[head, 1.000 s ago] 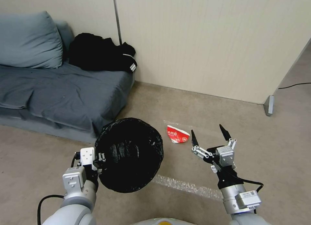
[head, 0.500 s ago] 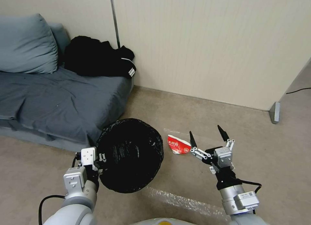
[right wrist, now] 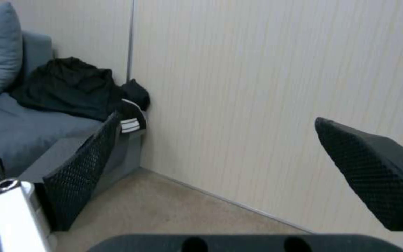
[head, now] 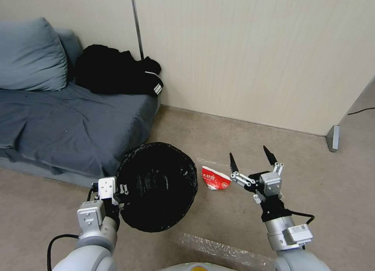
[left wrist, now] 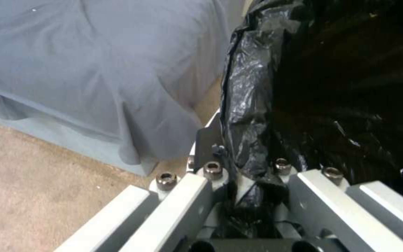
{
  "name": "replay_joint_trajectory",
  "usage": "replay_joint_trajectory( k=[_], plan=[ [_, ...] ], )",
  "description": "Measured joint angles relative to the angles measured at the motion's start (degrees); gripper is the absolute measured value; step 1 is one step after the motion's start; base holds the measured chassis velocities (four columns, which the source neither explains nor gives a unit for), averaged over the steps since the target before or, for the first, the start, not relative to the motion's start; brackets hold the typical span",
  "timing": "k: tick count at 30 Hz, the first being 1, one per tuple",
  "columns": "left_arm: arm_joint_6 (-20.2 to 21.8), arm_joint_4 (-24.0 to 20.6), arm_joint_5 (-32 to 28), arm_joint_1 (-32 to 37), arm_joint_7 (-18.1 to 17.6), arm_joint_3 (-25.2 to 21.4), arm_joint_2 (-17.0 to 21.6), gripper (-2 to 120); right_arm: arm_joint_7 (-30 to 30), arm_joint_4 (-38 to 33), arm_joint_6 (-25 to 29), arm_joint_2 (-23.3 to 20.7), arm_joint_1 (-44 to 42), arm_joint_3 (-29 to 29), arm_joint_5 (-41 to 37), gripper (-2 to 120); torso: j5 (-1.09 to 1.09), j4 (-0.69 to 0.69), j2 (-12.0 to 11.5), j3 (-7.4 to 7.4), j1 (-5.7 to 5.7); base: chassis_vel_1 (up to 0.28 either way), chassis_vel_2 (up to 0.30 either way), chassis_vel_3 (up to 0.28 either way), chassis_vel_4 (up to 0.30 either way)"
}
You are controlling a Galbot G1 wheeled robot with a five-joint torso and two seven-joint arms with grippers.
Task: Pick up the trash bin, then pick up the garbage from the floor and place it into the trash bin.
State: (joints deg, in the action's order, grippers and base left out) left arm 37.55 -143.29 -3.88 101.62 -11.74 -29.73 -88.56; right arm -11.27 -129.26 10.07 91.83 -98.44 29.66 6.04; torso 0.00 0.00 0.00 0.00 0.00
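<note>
While the left gripper (head: 122,193) clamps the rim of the trash bin (head: 157,186), the bin hangs tilted above the floor (head: 218,126) with its black-lined mouth facing up toward the head camera. In the left wrist view the crinkly black bag (left wrist: 253,115) is pinched between the two metal fingers, and the grey sofa cover (left wrist: 94,70) drapes down to the carpet just beside it. The right gripper (head: 252,158) hovers with its jaws spread wide, the two black fingertips (head: 233,162) pointing up and away from the robot, and nothing sits between them. The garbage (head: 215,178), a crushed red-and-white carton, lies on the floor between the bin and the right gripper, just beside the gripper's near finger in the head view and apart from the bin's edge. A strip of pale tape (head: 218,249) crosses the carpet close to the robot's base. On the sofa (head: 66,122) a black garment (head: 113,70) is heaped against the wall next to a grey cushion (head: 29,56).
</note>
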Motion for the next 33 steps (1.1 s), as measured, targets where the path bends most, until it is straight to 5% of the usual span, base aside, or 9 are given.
replay_joint_trajectory(
  k=[16,33],
  plan=[
    [0.24,0.05,-0.43,-0.02,0.36,-0.79,1.93,1,-3.18,9.93,-11.38,-12.76,13.32,0.9,-7.02,100,0.0,0.01,0.0,0.0,0.0,0.0,0.0,0.0,0.0],
    [0.11,0.12,0.51,1.84,0.36,-1.25,1.98,1,-7.26,26.18,-19.67,-19.36,20.92,-1.13,-17.11,100,0.0,0.0,0.0,0.0,0.0,0.0,0.0,0.0,0.0]
  ],
)
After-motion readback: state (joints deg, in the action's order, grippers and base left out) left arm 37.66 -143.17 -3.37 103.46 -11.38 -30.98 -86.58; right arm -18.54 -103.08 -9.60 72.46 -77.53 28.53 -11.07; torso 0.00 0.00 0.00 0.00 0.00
